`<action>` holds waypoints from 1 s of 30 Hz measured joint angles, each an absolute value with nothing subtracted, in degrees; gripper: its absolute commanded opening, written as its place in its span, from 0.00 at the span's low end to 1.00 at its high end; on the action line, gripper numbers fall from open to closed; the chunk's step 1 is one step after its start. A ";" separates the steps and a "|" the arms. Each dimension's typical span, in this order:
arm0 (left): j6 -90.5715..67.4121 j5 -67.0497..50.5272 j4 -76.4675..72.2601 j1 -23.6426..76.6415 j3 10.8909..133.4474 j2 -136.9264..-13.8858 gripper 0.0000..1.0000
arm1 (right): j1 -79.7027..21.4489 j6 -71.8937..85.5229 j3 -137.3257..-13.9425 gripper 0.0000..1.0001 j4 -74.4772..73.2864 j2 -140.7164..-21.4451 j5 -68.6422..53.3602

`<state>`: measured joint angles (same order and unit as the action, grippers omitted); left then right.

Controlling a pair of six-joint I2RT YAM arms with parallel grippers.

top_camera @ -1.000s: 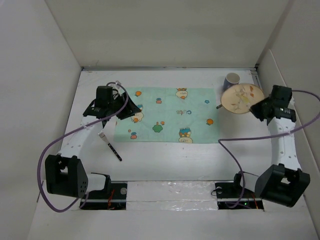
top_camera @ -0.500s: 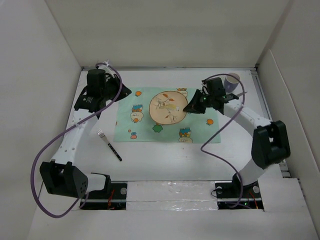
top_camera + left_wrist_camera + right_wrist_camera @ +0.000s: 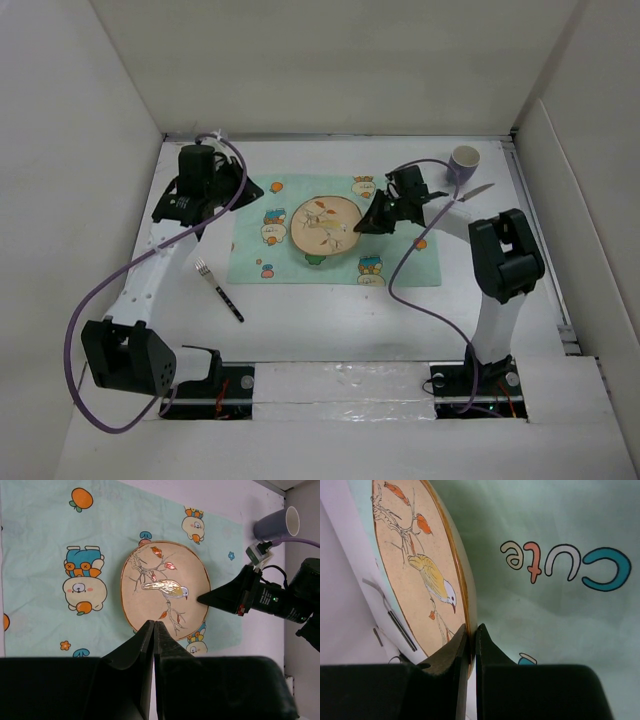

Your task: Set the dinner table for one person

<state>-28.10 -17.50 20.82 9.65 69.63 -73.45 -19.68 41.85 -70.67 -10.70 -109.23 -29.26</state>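
A round tan plate point(image 3: 325, 225) painted with a bird and branches is held just above the middle of the mint-green cartoon mat point(image 3: 400, 262), which is spread on the white dinner table point(image 3: 330, 320). My right gripper point(image 3: 362, 228) is shut on the plate's right rim; in the right wrist view the fingers point(image 3: 471, 630) pinch the plate point(image 3: 415, 565) edge-on, low over the mat point(image 3: 545, 620). My left gripper point(image 3: 253, 188) hovers over the mat's left end, shut and empty; its closed tips point(image 3: 154, 624) point at the plate point(image 3: 165, 587).
A fork point(image 3: 220, 290) lies on the table left of the mat's near corner. A purple cup point(image 3: 463, 160) stands at the back right, with a slim silvery utensil point(image 3: 477, 190) beside it. White walls edge the table on three sides.
The right arm has carried the plate from the back right, beside the cup, to just above the middle of the mat. The left gripper has shut and drawn back toward the rear left.
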 measured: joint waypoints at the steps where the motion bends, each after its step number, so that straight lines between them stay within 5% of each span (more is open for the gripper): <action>1: -28.10 -17.52 20.60 9.65 69.36 -73.45 0.02 | -19.94 41.85 -70.67 0.00 -10.48 -109.54 -29.26; 5: -28.10 -17.56 20.38 9.65 67.99 -73.67 0.03 | -20.36 41.82 -70.43 0.01 -9.52 -110.67 -29.10; 9: -28.10 -17.72 20.29 9.65 67.05 -74.46 0.03 | -20.38 41.52 -70.24 0.36 -9.74 -111.74 -28.99; 17: -27.90 -17.78 19.90 9.65 66.89 -75.33 0.10 | -19.57 36.82 -71.42 0.53 -16.29 -109.58 -24.23; 20: -27.64 -18.11 19.86 9.65 66.59 -75.37 0.11 | -16.27 33.34 -74.19 0.50 -22.20 -106.26 -21.47; 23: -27.03 -19.35 19.92 9.65 66.46 -76.03 0.12 | -9.78 29.74 -78.87 0.00 -26.87 -102.78 -18.24; 28: -26.13 -20.80 19.75 9.65 65.89 -77.30 0.00 | 1.98 27.35 -89.58 0.00 -29.61 -101.12 -7.97; 30: -25.71 -20.71 19.57 9.65 65.25 -76.86 0.00 | 4.71 26.94 -94.83 0.24 -31.29 -102.08 -2.44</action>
